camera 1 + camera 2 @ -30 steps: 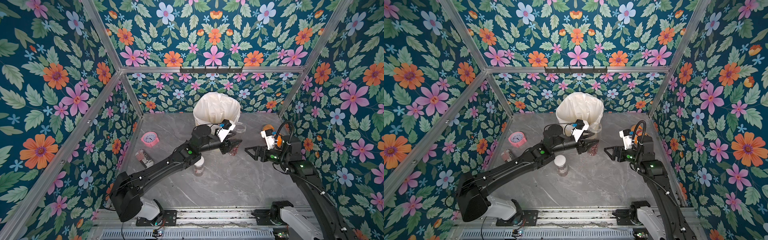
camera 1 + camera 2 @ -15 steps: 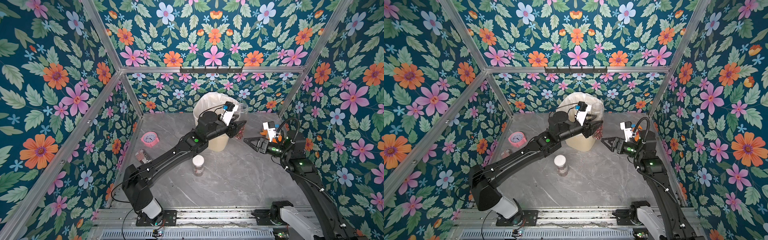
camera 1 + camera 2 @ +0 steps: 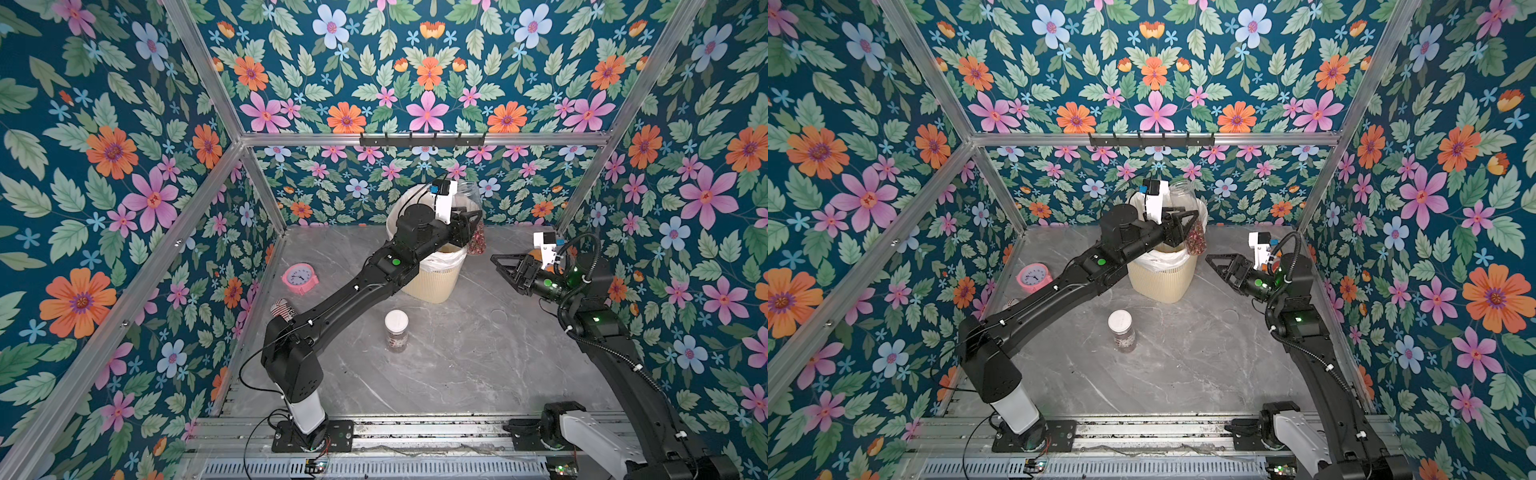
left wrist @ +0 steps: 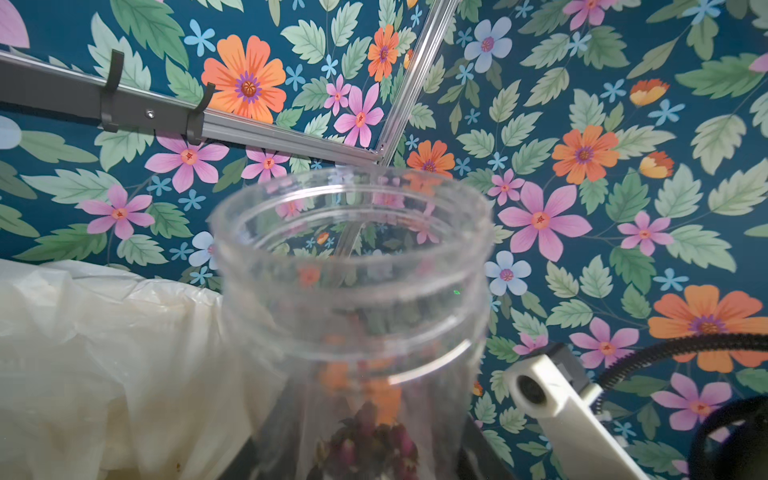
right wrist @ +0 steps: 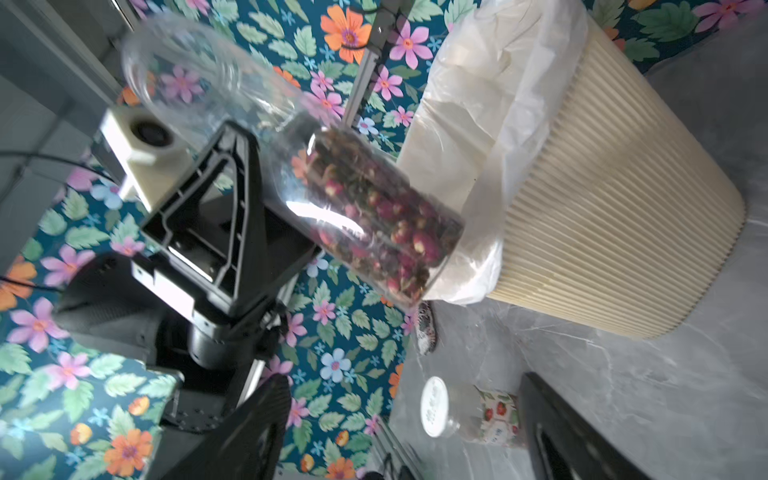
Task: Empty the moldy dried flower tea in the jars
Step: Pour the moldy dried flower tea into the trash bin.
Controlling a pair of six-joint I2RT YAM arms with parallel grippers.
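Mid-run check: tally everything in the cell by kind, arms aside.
Jars: 2 (open jar in left gripper, lidded jar)
Loose clear lid: 1
Bin: 1
Pink clock: 1
Patterned can: 1
Orange item, partly hidden: 1
Total: 7

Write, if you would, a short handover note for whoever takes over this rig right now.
Left end effector: shut on the open clear jar, held up beside the lined bin, mouth uppermost, not yet tipped. The dried flower tea sits in its base.
Right end effector: open and empty, off to the jar's side.
Done: that jar's clear lid is off and lies on the table.
Left: tip this jar out into the bin, then open and empty the white-lidded jar, which stands closed mid-table with tea inside.
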